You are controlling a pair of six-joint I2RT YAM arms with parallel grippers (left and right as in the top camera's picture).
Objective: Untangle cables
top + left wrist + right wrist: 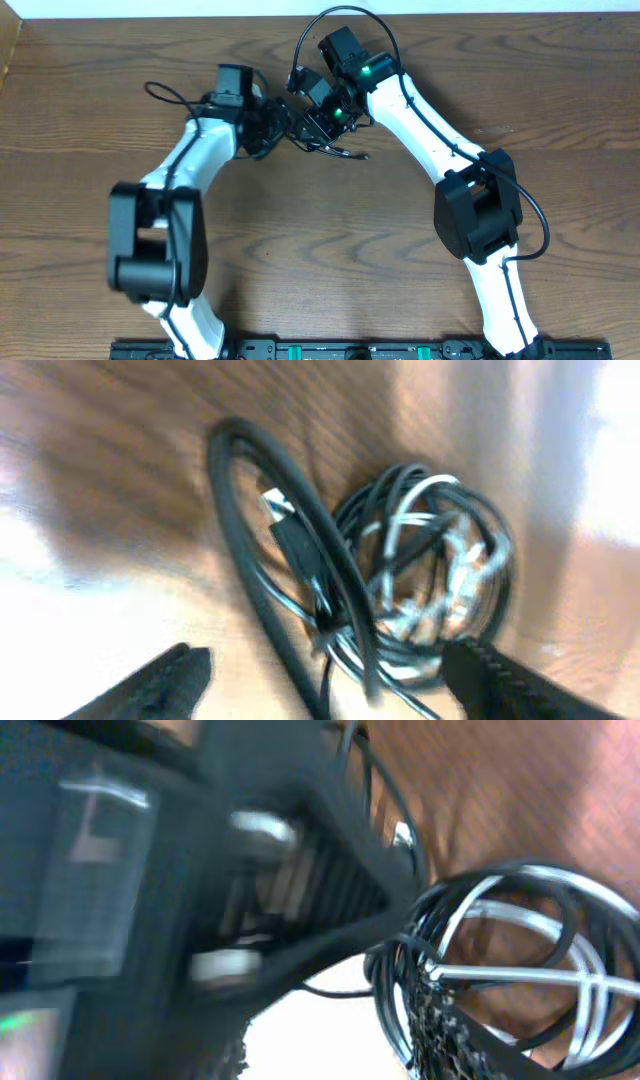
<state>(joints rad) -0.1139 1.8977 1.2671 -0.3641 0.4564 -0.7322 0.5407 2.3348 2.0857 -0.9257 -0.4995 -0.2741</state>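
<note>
Two arms meeting over a knot of cables on the wooden table [560, 90].
The left arm [190, 160] and right arm [430, 130] converge toward the table's far edge, about midway between its side edges, where the cables [420, 570] lie bunched in a loose coil, a white cord [410, 510] wound among the black ones. The left gripper [325, 658] stands wide open, gripping nothing, its fingers either side of the bundle's near part. The right gripper [318, 122] is at the coil; it is part open. A silver-tipped black plug [285, 520] lies beside the coil.

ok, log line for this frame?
task: untangle, not done | cables: one knotted bundle on table | left tool: open, at bundle | right tool: at bundle, part open
</note>
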